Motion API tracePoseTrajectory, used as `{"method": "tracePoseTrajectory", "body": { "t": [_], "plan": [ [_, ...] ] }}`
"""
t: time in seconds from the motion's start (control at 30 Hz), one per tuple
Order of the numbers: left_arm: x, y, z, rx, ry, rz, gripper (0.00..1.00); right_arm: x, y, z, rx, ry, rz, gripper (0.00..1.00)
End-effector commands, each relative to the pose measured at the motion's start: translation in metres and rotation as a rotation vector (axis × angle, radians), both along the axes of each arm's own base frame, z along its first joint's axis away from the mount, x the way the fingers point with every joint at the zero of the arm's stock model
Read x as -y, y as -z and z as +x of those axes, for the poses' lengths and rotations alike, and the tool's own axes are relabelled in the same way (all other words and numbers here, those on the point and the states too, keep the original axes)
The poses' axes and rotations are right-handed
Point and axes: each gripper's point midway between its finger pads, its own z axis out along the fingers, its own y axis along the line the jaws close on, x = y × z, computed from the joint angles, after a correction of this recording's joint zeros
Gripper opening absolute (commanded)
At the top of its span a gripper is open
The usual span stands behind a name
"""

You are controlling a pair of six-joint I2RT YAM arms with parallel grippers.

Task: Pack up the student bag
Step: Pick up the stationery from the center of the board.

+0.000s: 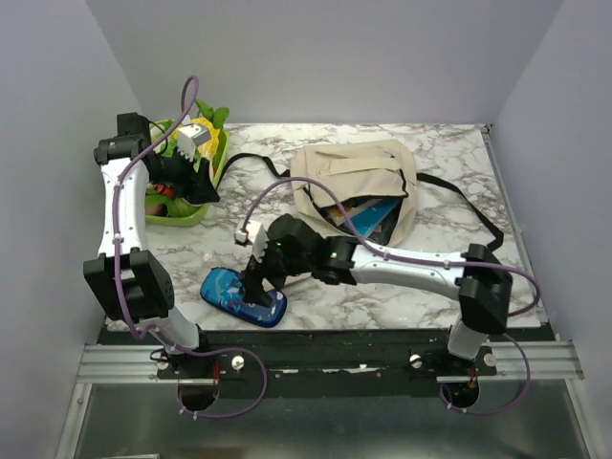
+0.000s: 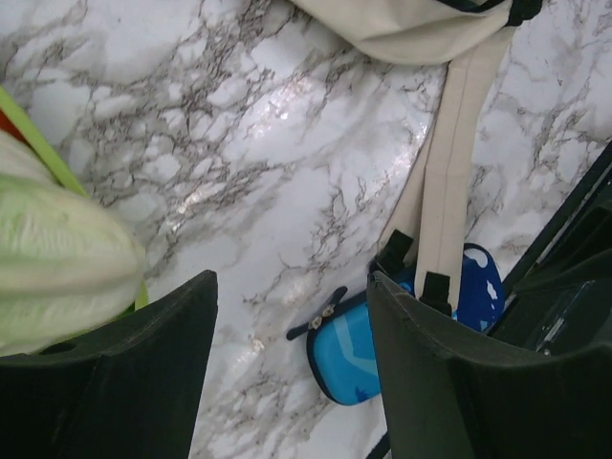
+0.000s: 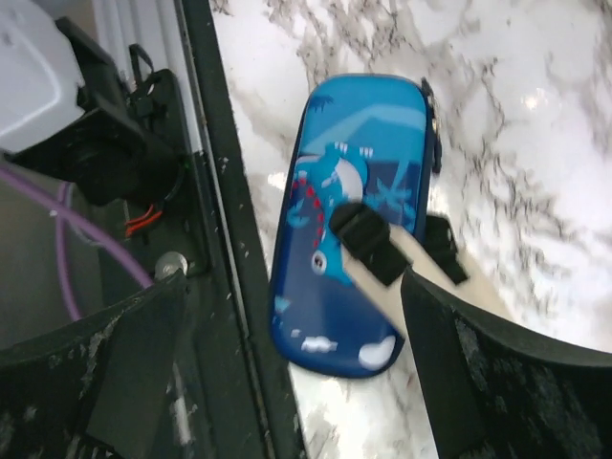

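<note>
The beige student bag lies open at the back middle of the table, with books showing inside; its bottom edge shows in the left wrist view. Its long beige straps with black tips run down and lie across the dark-blue patterned pencil case near the front edge. The case also shows in the left wrist view and the right wrist view. My right gripper is open, well above the case. My left gripper is open and empty by the green tray.
A green tray holding several items, one pale green, stands at the back left. A black strap trails right of the bag. The black mounting rail runs along the table's near edge, right beside the case.
</note>
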Motion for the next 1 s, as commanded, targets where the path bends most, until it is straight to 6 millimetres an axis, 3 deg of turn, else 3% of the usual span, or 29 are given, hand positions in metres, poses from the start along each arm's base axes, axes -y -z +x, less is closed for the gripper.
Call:
{"method": "tracePoseTrajectory", "body": {
  "t": [0.0,0.03,0.07,0.1,0.13,0.17,0.2,0.27,0.4,0.53,0.57,0.6,0.77,0.87,0.97],
  "plan": [
    [-0.027,-0.013,-0.021,0.024,-0.038,-0.05,0.72,-0.028,0.031,0.007,0.069,-0.121,-0.109,1.0],
    [-0.031,-0.018,-0.021,0.033,-0.047,-0.06,0.72,-0.039,0.024,0.012,0.083,-0.13,-0.106,1.0],
    [-0.035,-0.023,-0.022,0.041,-0.054,-0.063,0.74,-0.043,0.03,0.014,0.084,-0.135,-0.124,1.0],
    [-0.043,-0.024,-0.021,0.048,-0.071,-0.062,0.75,-0.049,0.05,0.016,0.075,-0.14,-0.163,1.0],
    [-0.045,-0.026,-0.021,0.054,-0.072,-0.064,0.75,-0.05,0.056,0.018,0.073,-0.146,-0.185,1.0],
    [-0.047,-0.028,-0.022,0.056,-0.073,-0.063,0.75,-0.058,0.049,0.021,0.085,-0.146,-0.171,1.0],
    [-0.047,-0.027,-0.022,0.052,-0.073,-0.065,0.75,-0.061,0.062,0.024,0.081,-0.14,-0.198,1.0],
    [-0.048,-0.026,-0.024,0.051,-0.065,-0.062,0.77,-0.065,0.065,0.03,0.094,-0.121,-0.21,1.0],
    [-0.046,-0.018,-0.042,0.04,-0.004,-0.044,0.78,-0.067,0.076,0.031,0.098,-0.133,-0.229,1.0],
    [-0.056,-0.008,-0.043,0.019,-0.022,-0.051,0.78,-0.067,0.094,0.037,0.194,-0.099,-0.313,1.0],
    [-0.058,-0.009,-0.043,0.013,-0.035,-0.061,0.78,-0.069,0.108,0.034,0.227,-0.109,-0.358,1.0],
    [-0.059,-0.008,-0.042,0.003,-0.04,-0.071,0.78,-0.068,0.111,0.043,0.276,-0.07,-0.396,1.0],
    [-0.059,-0.013,-0.043,0.027,-0.034,-0.058,0.79,-0.073,0.116,0.029,0.317,-0.118,-0.414,1.0],
    [-0.06,-0.017,-0.038,0.031,-0.045,-0.066,0.8,-0.073,0.123,0.031,0.372,-0.112,-0.451,1.0],
    [-0.057,-0.016,-0.036,0.016,-0.046,-0.092,0.87,-0.071,0.139,0.027,0.4,-0.119,-0.498,1.0]
  ]
}}
